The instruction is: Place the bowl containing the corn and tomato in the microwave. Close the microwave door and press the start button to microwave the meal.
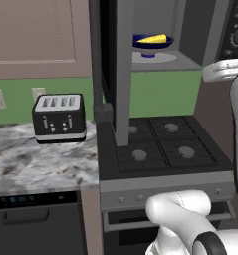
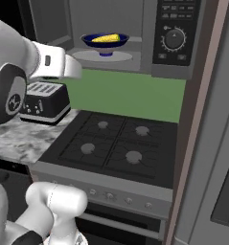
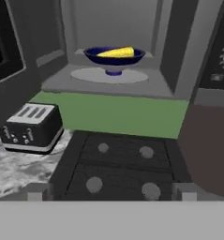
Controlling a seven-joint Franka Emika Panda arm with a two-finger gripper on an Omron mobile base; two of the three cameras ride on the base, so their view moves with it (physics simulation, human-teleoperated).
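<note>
Presently, with the claw (image 3: pixel 111 193) spread wide and empty, the microwave door (image 1: pixel 121 69) could be swung against the bowl (image 3: pixel 114 57) if the bowl is seated too near the microwave (image 2: pixel 135 36) mouth.

The tomato is hidden inside the bowl (image 3: pixel 114 57), behind its rim. The microwave door (image 1: pixel 121 69) is cut off at the frame's top.

I see the blue bowl (image 3: pixel 114 57) sitting upright on the white round tray (image 3: pixel 108 75) inside the microwave (image 2: pixel 135 43), with the yellow corn (image 3: pixel 116 52) lying across it. I cannot make out the tomato. The microwave door (image 1: pixel 115 69) stands wide open to the left.
</note>
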